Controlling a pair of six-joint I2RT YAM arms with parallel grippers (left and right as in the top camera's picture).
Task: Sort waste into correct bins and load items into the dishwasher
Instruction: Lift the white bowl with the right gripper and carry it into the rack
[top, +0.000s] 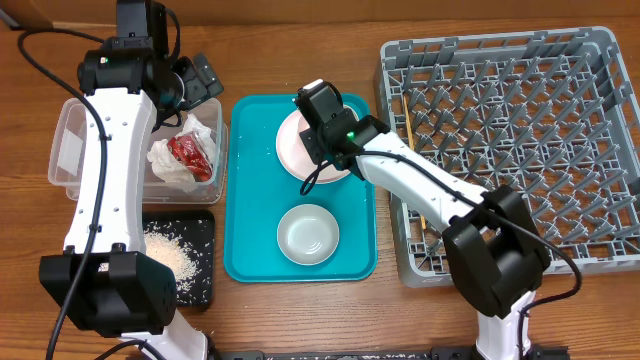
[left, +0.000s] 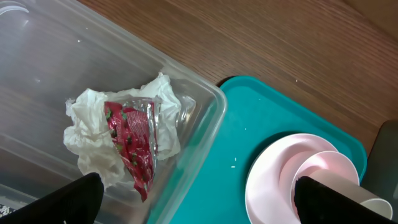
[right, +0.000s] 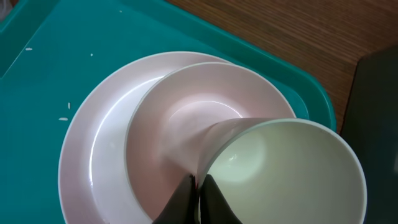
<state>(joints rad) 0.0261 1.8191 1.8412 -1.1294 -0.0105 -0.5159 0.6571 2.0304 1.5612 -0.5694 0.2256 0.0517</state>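
My right gripper (top: 322, 120) (right: 199, 183) is shut on the rim of the small cream cup (right: 280, 168), holding it tilted just over the pale pink plate (top: 300, 150) (right: 93, 155) on the teal tray. My left gripper (top: 190, 85) (left: 193, 199) is open and empty above the right edge of the clear tub (top: 70, 150). The crumpled napkin (left: 87, 118) and red wrapper (left: 130, 143) lie in that tub. Rice-like crumbs (top: 170, 255) lie in the black tray (top: 200, 225). The white bowl (top: 308, 235) sits on the teal tray. Chopsticks (top: 412, 150) lie in the grey dish rack (top: 520, 130).
The teal serving tray (top: 250, 200) lies between the tub and the rack, with a few stray grains on it. The rack fills the right side of the wooden table. The left arm's white links reach over the tub and the black tray.
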